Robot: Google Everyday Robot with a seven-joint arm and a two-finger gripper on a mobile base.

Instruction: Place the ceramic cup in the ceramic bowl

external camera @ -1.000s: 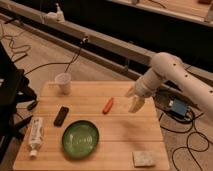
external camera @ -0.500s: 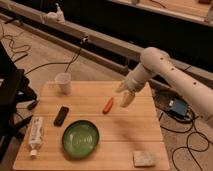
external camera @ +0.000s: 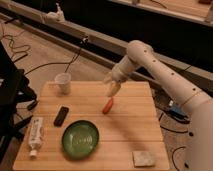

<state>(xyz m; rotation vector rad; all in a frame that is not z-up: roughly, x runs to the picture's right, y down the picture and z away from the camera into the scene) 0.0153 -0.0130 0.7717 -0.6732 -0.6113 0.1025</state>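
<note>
Ceramic cup (external camera: 63,82) is standing upright near the far left corner of the wooden table (external camera: 135,125), white and plain, apart from everything else on the boards.

From the one camera view, the ceramic bowl (external camera: 80,139) is sitting nearer the front edge, green and glossy, well apart from the cup. Between the two, a small black device (external camera: 61,115) is lying flat. A white tube-shaped bottle (external camera: 35,135) is lying along the left edge, near the bowl. A small red-orange object (external camera: 107,105) is lying near the middle of the table, and a pale square pad (external camera: 144,158) is resting by the front right corner.

The white arm (external camera: 150,62) is reaching in from the right. Its gripper (external camera: 112,88) is hanging over the far part of the table, just above the red-orange object and to the right of the cup, apart from both. The gripper is partly open. Dark cables (external camera: 65,62) are trailing across the floor behind the table.
</note>
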